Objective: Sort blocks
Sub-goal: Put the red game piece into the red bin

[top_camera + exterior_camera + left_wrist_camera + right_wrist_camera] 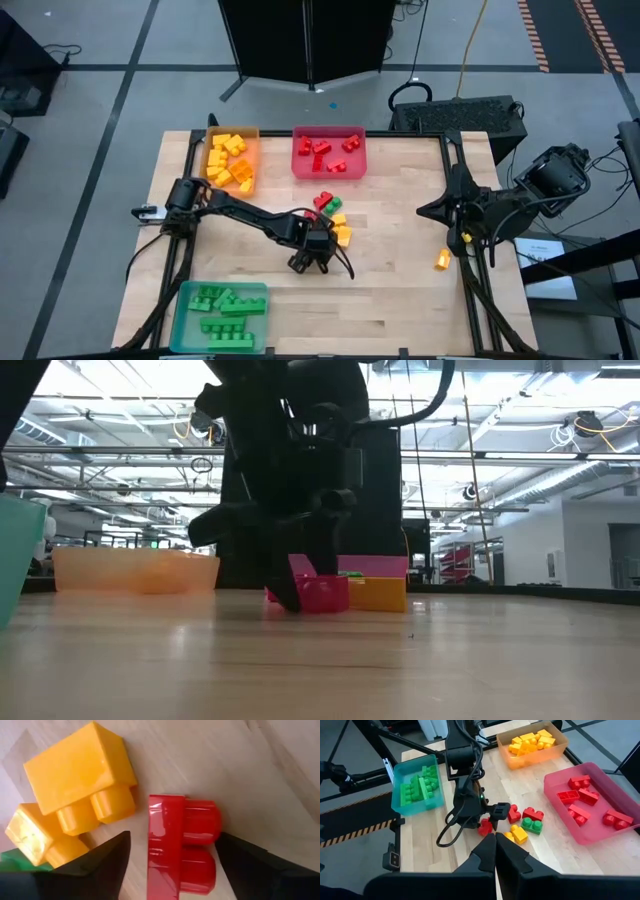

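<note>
A small red block [180,847] lies on its side on the wooden table [400,290], studs pointing sideways. My left gripper [173,834] points steeply down over it, open, one finger on either side of the block with a gap at each. In the right wrist view the same block [485,826] sits at the left edge of a small loose pile: red blocks [533,813], a green one [532,826] and yellow-orange ones [517,835]. My right gripper [495,842] is shut and held high at the table's right side.
An orange tray [232,160] with yellow-orange blocks and a red tray [328,152] with red blocks stand at the far edge. A teal tray [220,315] with green blocks sits at the near left. One yellow-orange block [442,260] lies alone at the right.
</note>
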Robot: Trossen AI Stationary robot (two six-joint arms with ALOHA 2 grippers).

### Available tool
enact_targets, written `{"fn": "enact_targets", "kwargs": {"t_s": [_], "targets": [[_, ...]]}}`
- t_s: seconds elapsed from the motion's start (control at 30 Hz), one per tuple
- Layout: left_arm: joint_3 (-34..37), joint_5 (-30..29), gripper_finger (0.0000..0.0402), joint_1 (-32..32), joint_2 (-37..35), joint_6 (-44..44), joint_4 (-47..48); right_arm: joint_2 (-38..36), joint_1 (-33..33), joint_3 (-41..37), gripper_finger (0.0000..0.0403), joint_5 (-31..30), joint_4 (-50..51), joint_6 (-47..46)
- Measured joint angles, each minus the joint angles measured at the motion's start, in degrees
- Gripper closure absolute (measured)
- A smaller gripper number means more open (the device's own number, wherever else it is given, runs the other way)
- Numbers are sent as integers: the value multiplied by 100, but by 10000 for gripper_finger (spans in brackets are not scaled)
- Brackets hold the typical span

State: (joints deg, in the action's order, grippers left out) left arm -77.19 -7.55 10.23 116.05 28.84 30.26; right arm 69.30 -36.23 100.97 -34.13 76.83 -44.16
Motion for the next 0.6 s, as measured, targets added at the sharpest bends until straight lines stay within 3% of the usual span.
{"fn": "enact_targets", "kwargs": {"t_s": [0.27,0.6], "targets": [[0,114,235,1,48,-824,57,-1,0,0,403,-2,2,2],[22,125,242,-59,-409,-2383,277,0,0,0,403,-3,1,25]]}}
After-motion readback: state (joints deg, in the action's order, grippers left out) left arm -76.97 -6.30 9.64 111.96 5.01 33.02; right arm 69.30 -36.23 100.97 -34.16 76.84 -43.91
